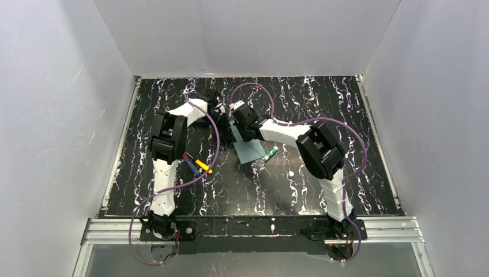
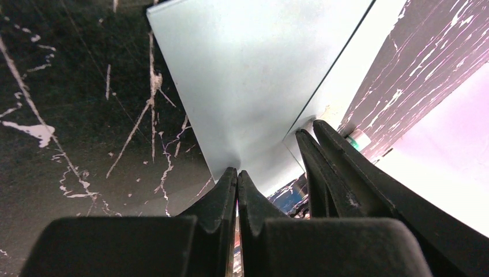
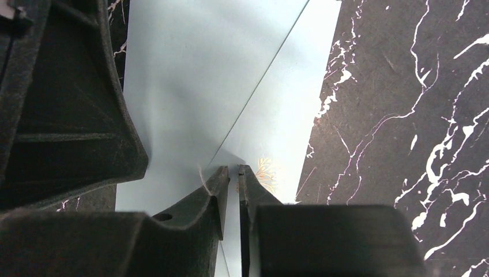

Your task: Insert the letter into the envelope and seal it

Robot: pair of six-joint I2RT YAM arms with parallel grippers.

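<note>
The pale teal envelope [image 1: 249,148] lies mid-table, and both grippers meet at its far-left corner. My left gripper [image 2: 237,173] is shut, pinching the envelope's [image 2: 248,75] left edge, which dimples at the tips. My right gripper [image 3: 232,169] pinches the envelope [image 3: 190,75] with its jaws a narrow slit apart. The flap's diagonal edge runs up to its tips. An orange ornament on the envelope shows beside the right fingertip. The letter is hidden.
A green-capped glue stick [image 1: 270,153] lies against the envelope's right side. Several coloured markers [image 1: 197,164] lie by the left arm. The black marbled table [image 1: 323,104] is walled in by white panels. The right gripper's fingers [image 2: 334,161] crowd the left wrist view.
</note>
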